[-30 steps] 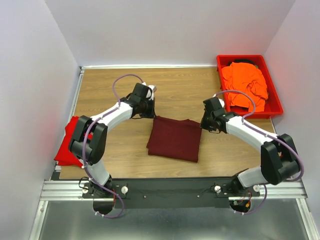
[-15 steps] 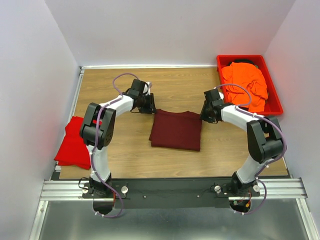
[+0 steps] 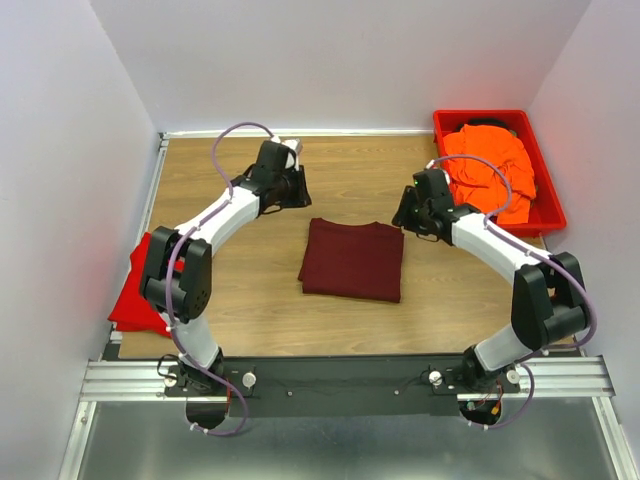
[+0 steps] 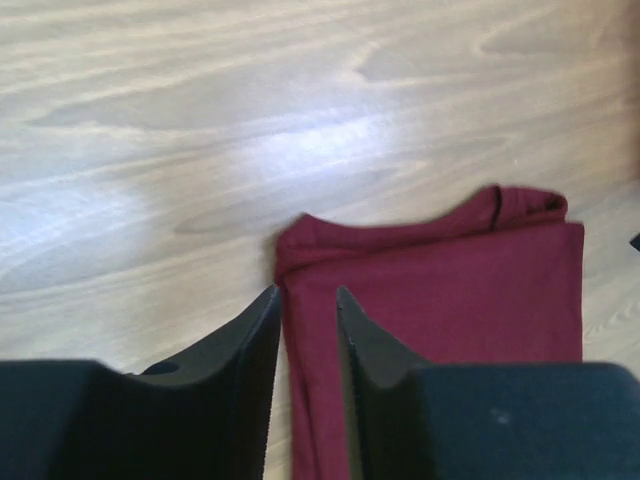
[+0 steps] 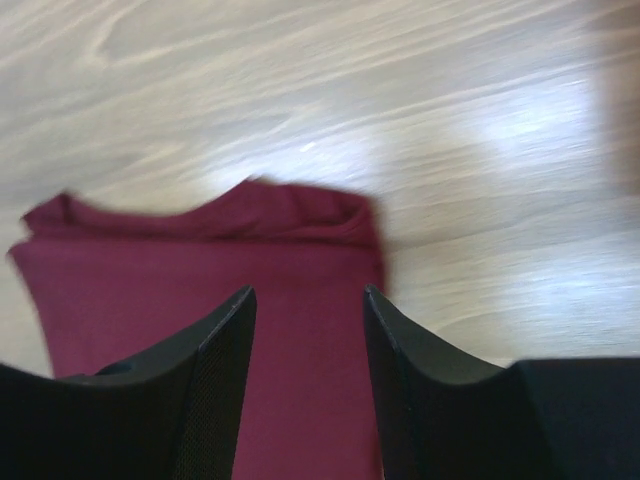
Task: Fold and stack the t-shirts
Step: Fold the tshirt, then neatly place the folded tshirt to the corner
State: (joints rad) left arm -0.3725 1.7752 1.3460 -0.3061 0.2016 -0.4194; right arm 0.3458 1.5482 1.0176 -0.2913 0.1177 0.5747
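Both arms have backed off since a second ago: they were down on the far corners of the maroon shirt (image 3: 352, 262) with jaws clamped, and now they've let go and lifted clear toward the far side. That shirt also got dragged a bit farther and squared up; it was skewed before.

Right now the left jaws are only slightly apart and the right jaws are a good bit wider. Both are empty, and both wrist views look down past them at the far corners of the maroon shirt with nothing pinched in between.

Where stuff is:
- maroon shirt lies folded into a neat rectangle mid worktop (image 3: 260, 310), between the two arms
- red shirt (image 3: 130, 300) is at the near left edge, partly behind the left arm (image 3: 225, 215), so I can't tell how tidy it is
- orange shirt (image 3: 490, 165) is still a crumpled heap in the bin (image 3: 480, 116) at the far right

My read is that the maroon fold is basically done and this is the release. Two things are left: getting maroon stacked with red, and fetching orange. Moving maroon probably wants both sides held at once so the fold doesn't flop open. For orange, the right arm (image 3: 490, 245) is closest and needs to catch cloth only, not the bin wall
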